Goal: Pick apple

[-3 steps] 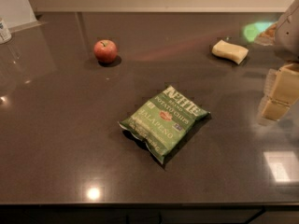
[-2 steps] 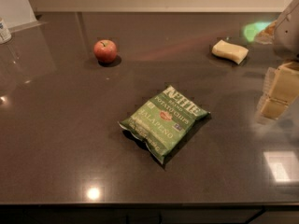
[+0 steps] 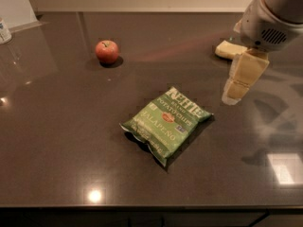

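The apple [image 3: 107, 51] is small, round and red, with a yellowish patch by its short stem. It sits on the dark countertop [image 3: 57, 126] left of centre, towards the back. My gripper [image 3: 230, 97] hangs from the white arm [image 3: 272, 18] at the upper right, above the counter. It is to the right of the green chip bag [image 3: 166, 123] and far to the right of the apple. It holds nothing that I can see.
The green Kettle jalapeño chip bag lies in the middle of the counter. A pale yellow sponge-like block [image 3: 230, 49] lies at the far right, partly behind the arm. A bottle [image 3: 4, 30] stands at the far left edge, below a white panel.
The arm and gripper have moved left, further into view, towards the chip bag. The apple, bag and sponge block have not moved.
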Motion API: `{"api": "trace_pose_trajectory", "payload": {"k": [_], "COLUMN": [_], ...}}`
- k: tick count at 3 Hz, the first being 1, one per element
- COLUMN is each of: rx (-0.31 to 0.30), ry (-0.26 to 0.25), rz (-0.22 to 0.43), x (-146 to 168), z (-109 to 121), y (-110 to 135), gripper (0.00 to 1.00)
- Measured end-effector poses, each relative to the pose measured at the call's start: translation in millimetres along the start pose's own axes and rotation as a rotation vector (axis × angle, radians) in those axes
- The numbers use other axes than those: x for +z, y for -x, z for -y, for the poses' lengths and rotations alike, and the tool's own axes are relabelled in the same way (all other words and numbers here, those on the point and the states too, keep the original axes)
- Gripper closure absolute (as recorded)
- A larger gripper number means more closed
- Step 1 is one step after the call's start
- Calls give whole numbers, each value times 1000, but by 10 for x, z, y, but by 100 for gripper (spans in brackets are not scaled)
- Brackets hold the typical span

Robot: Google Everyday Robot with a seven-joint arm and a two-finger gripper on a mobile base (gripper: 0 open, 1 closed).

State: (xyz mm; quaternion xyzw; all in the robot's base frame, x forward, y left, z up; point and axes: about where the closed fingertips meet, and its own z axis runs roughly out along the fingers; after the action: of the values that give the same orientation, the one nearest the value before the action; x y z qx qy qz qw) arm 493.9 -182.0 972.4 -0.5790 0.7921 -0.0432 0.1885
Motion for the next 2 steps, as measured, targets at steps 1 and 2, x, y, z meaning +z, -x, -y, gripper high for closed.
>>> {"api": "trace_pose_trajectory", "payload": {"k": [1, 2], "rx": [49, 104], "ry": [-33, -44], "rz": [43, 115], "x": [222, 466], "z": [302, 595], "y": [276, 553], "gripper": [0, 0]}}
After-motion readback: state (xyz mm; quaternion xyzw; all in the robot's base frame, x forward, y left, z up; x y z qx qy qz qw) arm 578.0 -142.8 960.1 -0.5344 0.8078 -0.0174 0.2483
